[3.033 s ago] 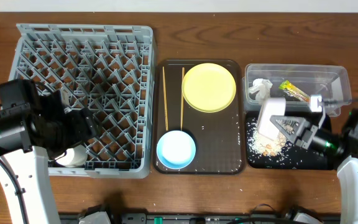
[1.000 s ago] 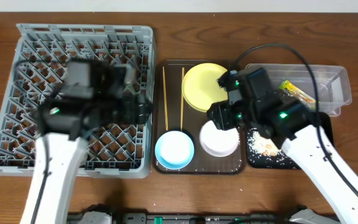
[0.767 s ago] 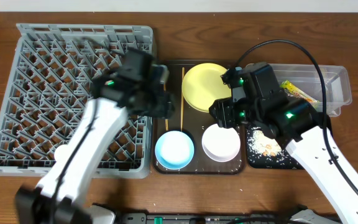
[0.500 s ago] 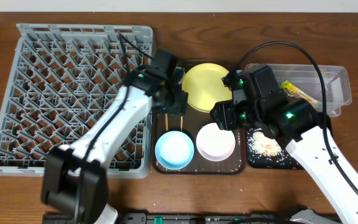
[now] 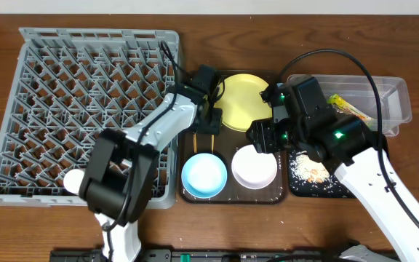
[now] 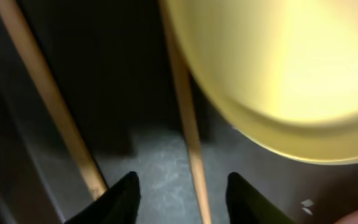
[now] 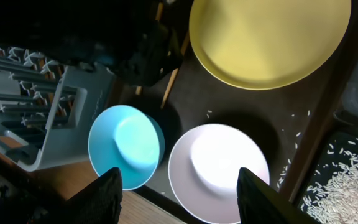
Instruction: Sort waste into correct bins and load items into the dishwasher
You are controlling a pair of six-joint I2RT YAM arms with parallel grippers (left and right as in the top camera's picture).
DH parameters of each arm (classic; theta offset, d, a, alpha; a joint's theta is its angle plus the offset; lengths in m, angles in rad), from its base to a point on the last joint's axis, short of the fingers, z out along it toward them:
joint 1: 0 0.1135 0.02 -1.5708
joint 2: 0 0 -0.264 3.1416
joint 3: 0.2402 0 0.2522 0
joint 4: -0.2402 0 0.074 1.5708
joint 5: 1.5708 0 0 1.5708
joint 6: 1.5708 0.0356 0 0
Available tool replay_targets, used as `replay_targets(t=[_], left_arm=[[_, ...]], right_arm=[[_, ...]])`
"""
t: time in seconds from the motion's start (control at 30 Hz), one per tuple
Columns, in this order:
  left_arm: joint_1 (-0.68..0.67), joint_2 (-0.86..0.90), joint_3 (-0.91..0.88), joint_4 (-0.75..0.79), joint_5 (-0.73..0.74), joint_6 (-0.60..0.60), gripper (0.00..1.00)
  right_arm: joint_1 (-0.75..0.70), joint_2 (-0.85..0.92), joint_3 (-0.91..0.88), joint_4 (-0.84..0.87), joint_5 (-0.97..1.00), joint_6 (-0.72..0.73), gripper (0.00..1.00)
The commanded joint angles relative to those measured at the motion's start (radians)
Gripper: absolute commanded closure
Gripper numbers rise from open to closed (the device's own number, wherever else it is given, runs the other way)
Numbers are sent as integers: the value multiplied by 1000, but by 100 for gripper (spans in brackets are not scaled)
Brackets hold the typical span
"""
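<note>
Wooden chopsticks (image 6: 180,106), left claw (image 6: 183,196) open astride one.
Thin and round, it may slip when pinched; right claw (image 7: 180,182) open too.

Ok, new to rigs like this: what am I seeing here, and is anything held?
Two white robot arms work at a table. The wide picture looks down from above; each close-up comes from a camera on one arm's wrist. A grey dish rack sits left, a brown tray in the middle carries a yellow plate, blue bowl, white bowl and chopsticks, and a clear container and black tray with crumbs sit right. The left claw is open astride one chopstick; the right claw hangs open over the white bowl. Nothing is held.
</note>
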State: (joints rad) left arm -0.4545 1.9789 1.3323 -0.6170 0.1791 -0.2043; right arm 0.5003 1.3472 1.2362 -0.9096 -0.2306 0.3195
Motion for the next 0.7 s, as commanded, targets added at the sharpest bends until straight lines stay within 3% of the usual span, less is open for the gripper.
replay_targets(t=[0.0, 0.23, 0.5, 0.67], left_arm=[[-3, 44, 11, 9, -16, 0, 62], [-7, 107, 11, 13, -16, 0, 69], [-15, 105, 19, -19, -60, -24, 91], [-15, 68, 47, -67, -95, -27, 92]], right_arm=[[-12, -10, 17, -3, 5, 10, 43], [-12, -10, 17, -4, 5, 10, 43], [-12, -10, 17, -19, 6, 10, 45], [-12, -10, 17, -22, 6, 10, 45]])
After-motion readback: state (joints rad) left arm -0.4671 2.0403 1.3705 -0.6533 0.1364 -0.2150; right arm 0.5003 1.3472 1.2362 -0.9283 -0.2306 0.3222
